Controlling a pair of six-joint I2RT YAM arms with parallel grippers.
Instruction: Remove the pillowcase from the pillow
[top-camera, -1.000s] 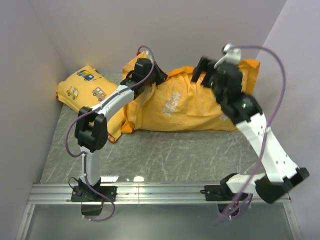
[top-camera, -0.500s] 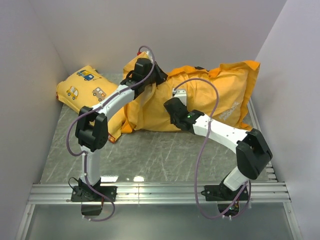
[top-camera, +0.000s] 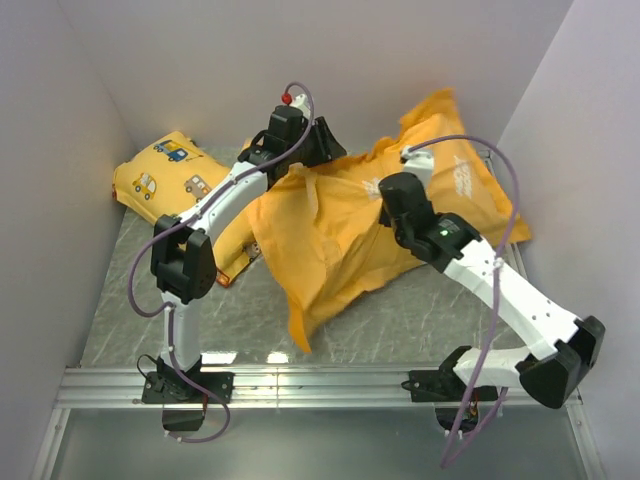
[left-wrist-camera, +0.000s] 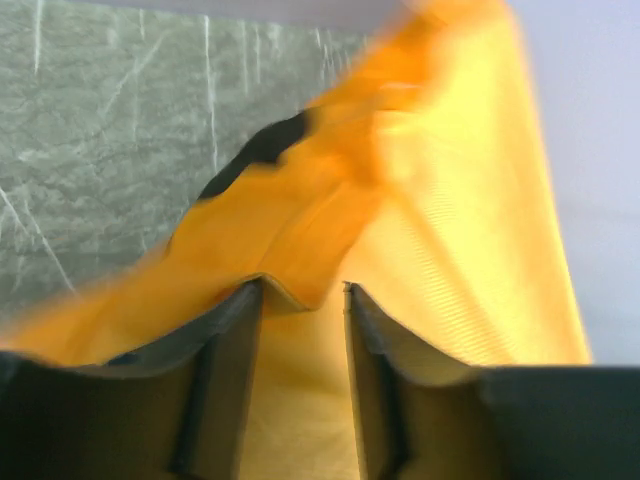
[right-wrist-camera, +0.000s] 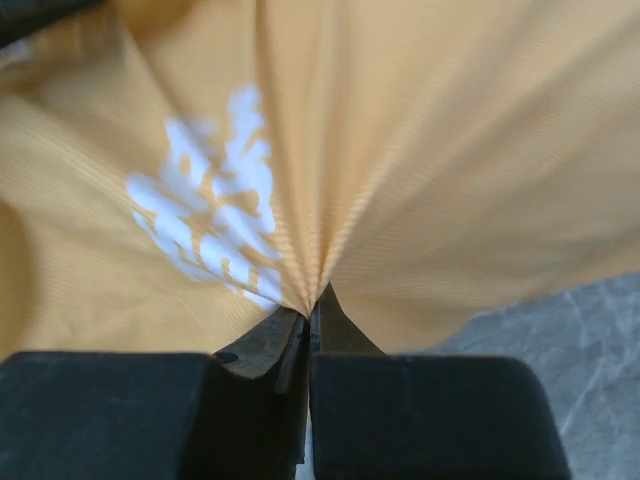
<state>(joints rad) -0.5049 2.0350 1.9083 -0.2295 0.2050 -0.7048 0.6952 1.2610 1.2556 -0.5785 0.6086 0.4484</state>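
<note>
The grey marbled worktop (top-camera: 380, 320) sits between pale walls (top-camera: 200, 60). Across its far middle and right sprawls the orange pillowcase (top-camera: 330, 250), reaching toward the right wall. Our left fingers (left-wrist-camera: 250, 310), partly open, sit around a fold at its far edge. Our right fingers (right-wrist-camera: 312, 325) pinch it beside white lettering. We see a yellow car-print pillow (top-camera: 165, 175) in the far-left corner.

R gripper (right-wrist-camera: 312, 312) pinching orange pillowcase (right-wrist-camera: 420, 150), white lettering (right-wrist-camera: 215, 215)
</note>
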